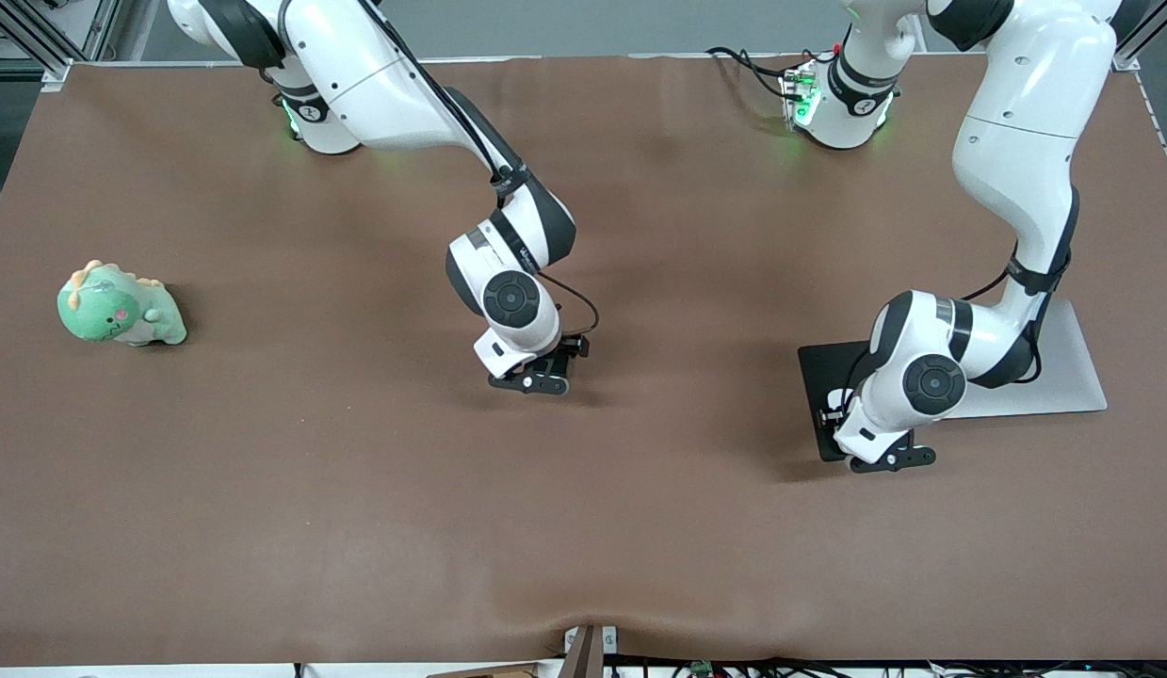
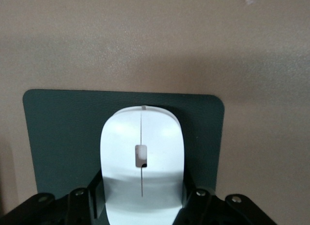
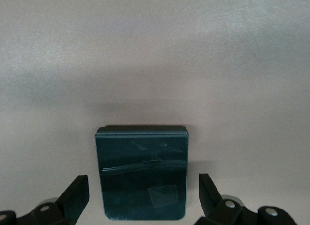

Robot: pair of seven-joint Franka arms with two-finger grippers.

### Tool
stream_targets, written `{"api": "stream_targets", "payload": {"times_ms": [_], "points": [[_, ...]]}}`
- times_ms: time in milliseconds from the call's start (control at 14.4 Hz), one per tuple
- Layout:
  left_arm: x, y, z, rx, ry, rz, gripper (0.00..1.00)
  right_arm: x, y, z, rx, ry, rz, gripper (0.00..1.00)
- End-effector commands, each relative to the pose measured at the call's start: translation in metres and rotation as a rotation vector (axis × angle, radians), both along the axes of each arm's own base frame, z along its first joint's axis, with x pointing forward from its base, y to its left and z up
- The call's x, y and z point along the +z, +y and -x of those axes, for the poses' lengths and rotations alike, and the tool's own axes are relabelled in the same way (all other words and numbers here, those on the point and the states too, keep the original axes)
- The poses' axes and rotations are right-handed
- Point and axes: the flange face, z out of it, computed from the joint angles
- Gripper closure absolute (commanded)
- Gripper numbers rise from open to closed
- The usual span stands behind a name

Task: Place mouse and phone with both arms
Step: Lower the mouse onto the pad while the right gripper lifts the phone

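Currently: left gripper [image 2: 140, 205] clamps white mouse [image 2: 141, 157] by its smooth, slippery sides over black mat [image 2: 58, 133]. Right gripper [image 3: 144, 196] spread wide, straddling rigid, glossy phone [image 3: 141, 171] on the table; grip its long edges.

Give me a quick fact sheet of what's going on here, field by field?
left gripper: shut on the mouse, over the black mat
right gripper: open, astride the phone on the table
silver pad: beside the black mat
green toy: at the right arm's end of the table
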Motion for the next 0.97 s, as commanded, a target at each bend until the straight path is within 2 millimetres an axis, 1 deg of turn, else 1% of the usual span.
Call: {"api": "stream_targets", "payload": {"times_ms": [0, 69, 139, 208, 277, 346, 416, 485, 554, 623, 693, 762, 900], "points": [[0.000, 0.011, 0.013, -0.013, 0.008, -0.013, 1.00, -0.008, 0.006, 0.001, -0.030, -0.018, 0.008, 0.00], [-0.001, 0.013, 0.014, -0.011, 0.006, -0.011, 1.00, -0.009, 0.008, 0.003, -0.034, -0.020, 0.011, 0.00], [-0.003, 0.017, 0.015, -0.005, 0.008, -0.010, 1.00, -0.010, 0.006, 0.002, -0.021, -0.026, 0.023, 0.14], [-0.003, 0.018, 0.015, -0.006, 0.006, -0.009, 1.00, -0.010, 0.005, 0.002, -0.003, -0.037, 0.038, 0.32], [-0.003, 0.019, 0.015, -0.004, 0.006, -0.009, 1.00, -0.010, 0.006, 0.002, 0.013, -0.046, 0.049, 0.47], [-0.004, 0.019, 0.014, -0.001, 0.005, -0.008, 0.96, -0.009, 0.002, 0.000, 0.018, -0.045, 0.052, 0.73], [-0.004, 0.019, 0.014, -0.001, 0.005, -0.007, 0.70, -0.005, -0.001, -0.005, 0.017, -0.049, 0.048, 0.89], [0.000, 0.020, 0.013, -0.001, 0.001, -0.008, 0.31, -0.002, -0.001, -0.006, 0.014, -0.052, 0.046, 1.00], [0.007, 0.020, 0.010, -0.002, -0.013, -0.007, 0.00, 0.003, -0.001, -0.009, 0.008, -0.056, 0.042, 1.00], [0.012, 0.019, 0.007, -0.002, -0.022, -0.005, 0.00, 0.010, -0.005, -0.015, -0.004, -0.053, 0.040, 1.00], [0.022, 0.013, 0.005, -0.001, -0.039, -0.001, 0.00, 0.020, -0.012, -0.023, -0.020, -0.045, 0.038, 1.00], [0.044, 0.010, -0.003, -0.003, -0.078, 0.001, 0.00, 0.029, -0.020, -0.031, -0.036, -0.029, 0.042, 1.00], [0.085, 0.015, -0.016, 0.015, -0.128, 0.003, 0.00, 0.044, -0.039, -0.046, -0.064, -0.011, 0.049, 1.00]]}}
